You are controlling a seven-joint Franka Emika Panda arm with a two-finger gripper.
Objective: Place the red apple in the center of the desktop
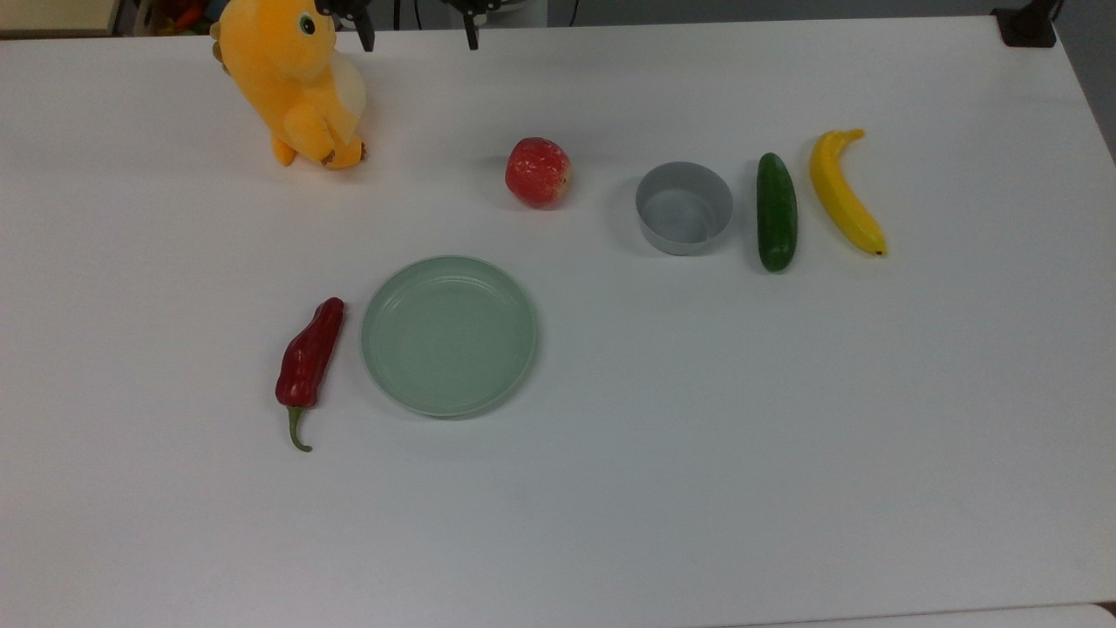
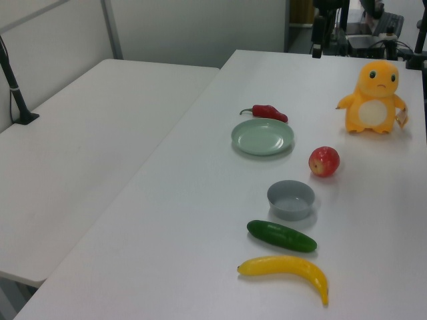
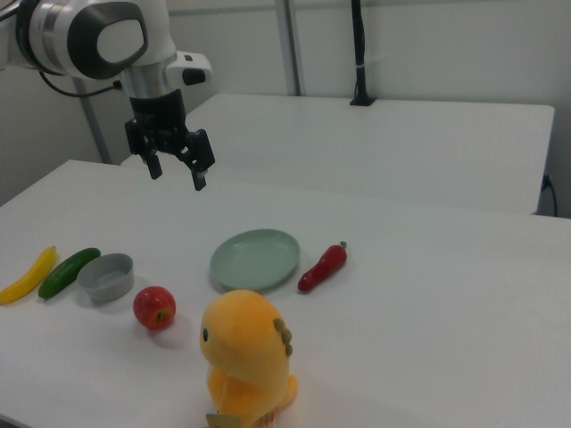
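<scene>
Top view, left to right: dark-red chili pepper [image 1: 309, 358], round pale-green plate [image 1: 449, 335], round speckled red apple [image 1: 539, 172] on the white counter [image 1: 697, 436] beside a grey bowl [image 1: 683, 208]. Gripper [image 3: 176, 169] high, jaws open, empty — descend centred over the apple, clear of the bowl.

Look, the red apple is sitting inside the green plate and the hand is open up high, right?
Not quite. The red apple is not in the green plate; it sits on the bare desktop, between the yellow plush toy and the gray bowl, as the top view shows. The plate has nothing in it. The hand is open up high, as the right view shows.
</scene>
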